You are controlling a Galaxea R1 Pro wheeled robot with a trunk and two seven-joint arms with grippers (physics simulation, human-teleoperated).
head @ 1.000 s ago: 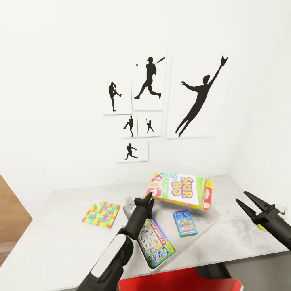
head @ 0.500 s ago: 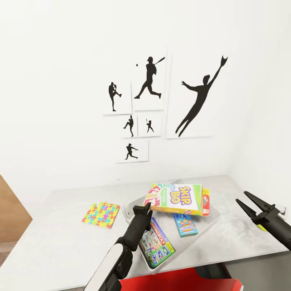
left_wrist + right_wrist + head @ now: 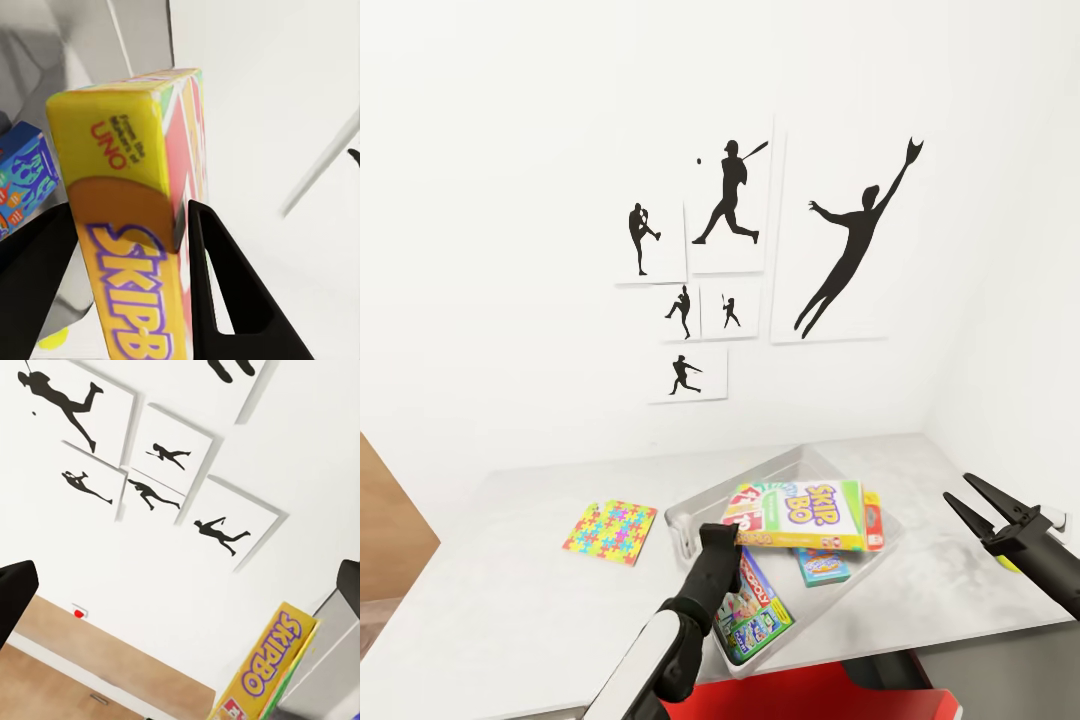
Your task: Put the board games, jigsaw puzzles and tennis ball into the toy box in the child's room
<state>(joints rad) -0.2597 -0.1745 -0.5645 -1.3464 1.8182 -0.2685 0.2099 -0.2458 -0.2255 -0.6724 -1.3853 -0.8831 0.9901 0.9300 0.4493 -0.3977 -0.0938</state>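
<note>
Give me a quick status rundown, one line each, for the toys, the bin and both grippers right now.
Skip-Bo box: held by one end, lying over the bin's other games.
Left gripper: shut on the Skip-Bo box.
Monopoly box: inside the bin.
Blue game box: inside the bin, partly under the Skip-Bo box.
Toy box: on the table, holding games.
Jigsaw puzzle: flat on the table, outside the bin.
Right gripper: open, empty.
</note>
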